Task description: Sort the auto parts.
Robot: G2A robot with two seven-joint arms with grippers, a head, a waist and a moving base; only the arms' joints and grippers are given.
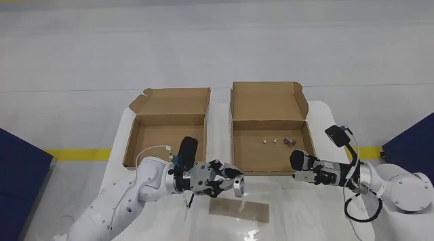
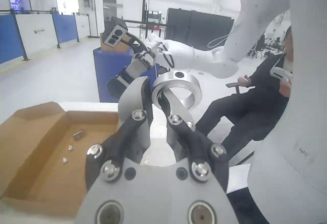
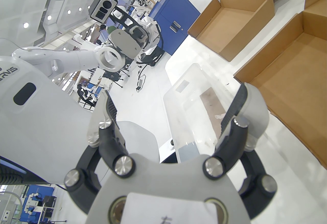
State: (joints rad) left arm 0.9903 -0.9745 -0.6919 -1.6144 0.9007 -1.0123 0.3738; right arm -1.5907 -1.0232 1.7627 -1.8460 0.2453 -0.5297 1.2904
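Note:
My left gripper [image 1: 230,181] is held above the table's front, between the two cardboard boxes, shut on a silver metal ring [image 1: 239,187]. In the left wrist view one finger [image 2: 178,104] passes through the ring [image 2: 178,81] and the other finger [image 2: 135,97] presses its outer wall. The right box [image 1: 271,159] holds a small bracket [image 1: 287,141] and two small screws [image 1: 264,142]. The left box [image 1: 163,142] looks bare inside. My right gripper [image 1: 296,159] hovers at the right box's front right corner, open with nothing between its fingers [image 3: 245,102].
A clear plastic tray [image 1: 239,211] with a brown patch lies on the table near the front edge, below the held ring. Both box lids stand open at the back. A blue cabinet [image 3: 176,18] stands off the table's left side.

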